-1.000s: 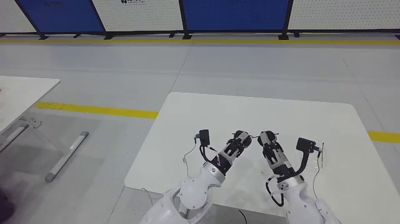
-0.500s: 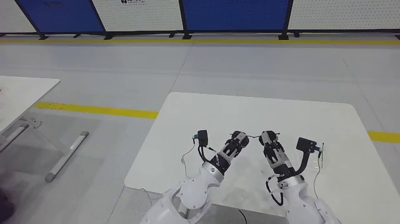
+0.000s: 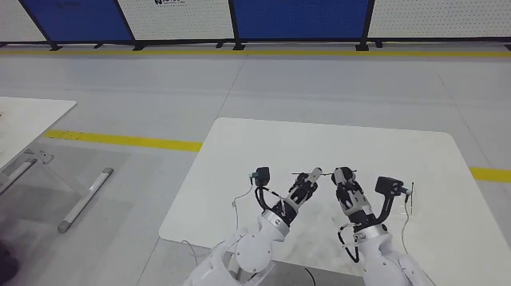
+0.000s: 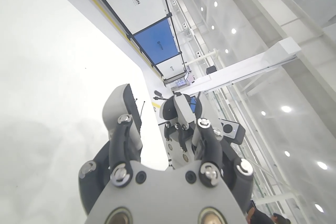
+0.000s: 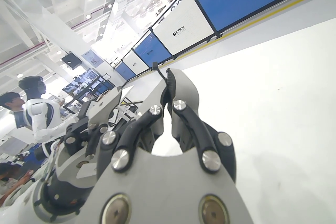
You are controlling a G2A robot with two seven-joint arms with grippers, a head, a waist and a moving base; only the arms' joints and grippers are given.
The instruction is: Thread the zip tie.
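Arms forward, side by side — left gripper fingers spread, right gripper pinched closed.

Your top camera looks down on the tabletop. Your wrist cameras sit close behind the left gripper and right gripper, tilted up across it.

We count at least two zip ties. We count two claws: the left claw and the right claw. We count two tables: the near table and the far table.
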